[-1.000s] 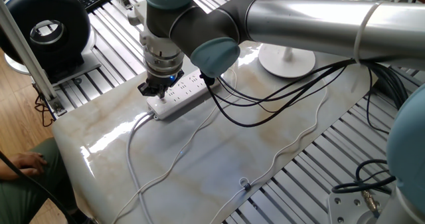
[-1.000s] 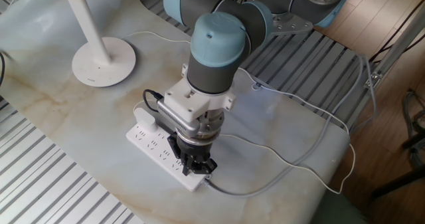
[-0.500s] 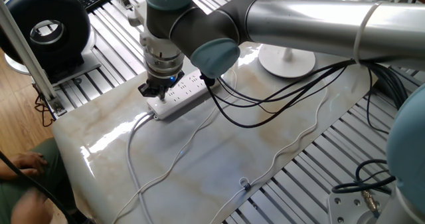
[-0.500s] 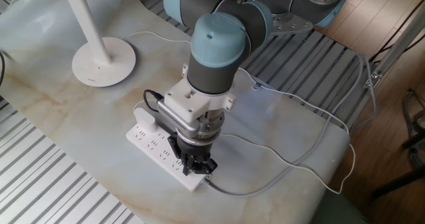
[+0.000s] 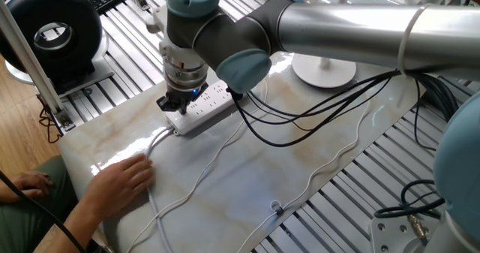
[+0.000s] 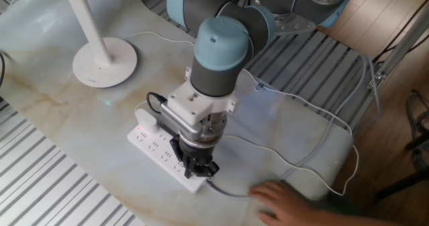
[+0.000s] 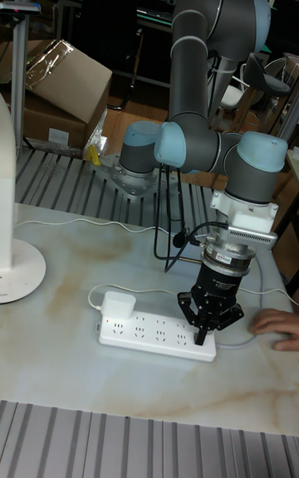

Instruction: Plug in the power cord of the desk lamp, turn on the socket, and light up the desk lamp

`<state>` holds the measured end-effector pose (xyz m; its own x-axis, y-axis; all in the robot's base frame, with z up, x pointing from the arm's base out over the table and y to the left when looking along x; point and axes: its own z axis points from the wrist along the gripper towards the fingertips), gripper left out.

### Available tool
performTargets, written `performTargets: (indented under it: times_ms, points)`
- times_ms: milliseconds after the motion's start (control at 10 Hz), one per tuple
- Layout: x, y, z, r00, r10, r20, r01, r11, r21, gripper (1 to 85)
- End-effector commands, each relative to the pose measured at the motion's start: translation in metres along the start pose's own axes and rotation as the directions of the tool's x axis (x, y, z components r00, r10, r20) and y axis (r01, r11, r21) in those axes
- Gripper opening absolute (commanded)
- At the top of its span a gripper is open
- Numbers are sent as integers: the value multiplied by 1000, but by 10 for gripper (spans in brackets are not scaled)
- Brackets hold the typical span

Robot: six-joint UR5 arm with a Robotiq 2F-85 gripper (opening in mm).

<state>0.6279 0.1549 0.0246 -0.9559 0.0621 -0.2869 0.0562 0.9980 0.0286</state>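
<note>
Your gripper is hanging straight down over one end of the socket, the end where its thicker fixed cable is leaving the strip. From the tall fixed view its dark fingers look drawn close together with their tips touching or nearly touching the strip's top face, pinching nothing that you can see; whether they are fully pressed together is hard to say.

At the far end of the strip from the gripper, a small boxy white plug is already sitting in an outlet, and the power cord is running from there back toward the desk lamp, which is standing well away from the gripper on the far side of that plug. So the plugging-in appears to be done.

The gripper looks to be working on the switch step, pressing at the strip's end. A blue glow is showing on the gripper's own body, above its fingers, in one fixed view. Nothing in view is showing the lamp head, so whether it is lit cannot be judged.

Note that a person's hand is resting on the table near the gripper, on the fixed-cable side.
</note>
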Motion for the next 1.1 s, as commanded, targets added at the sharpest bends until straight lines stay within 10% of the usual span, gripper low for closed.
performTargets:
  times_ms: [0, 1000]
  points:
    - [2, -1, 5, 1000, 3, 7, -3, 1000, -2, 10]
    - [1, 2, -11, 1000, 12, -22, -12, 1000, -3, 10]
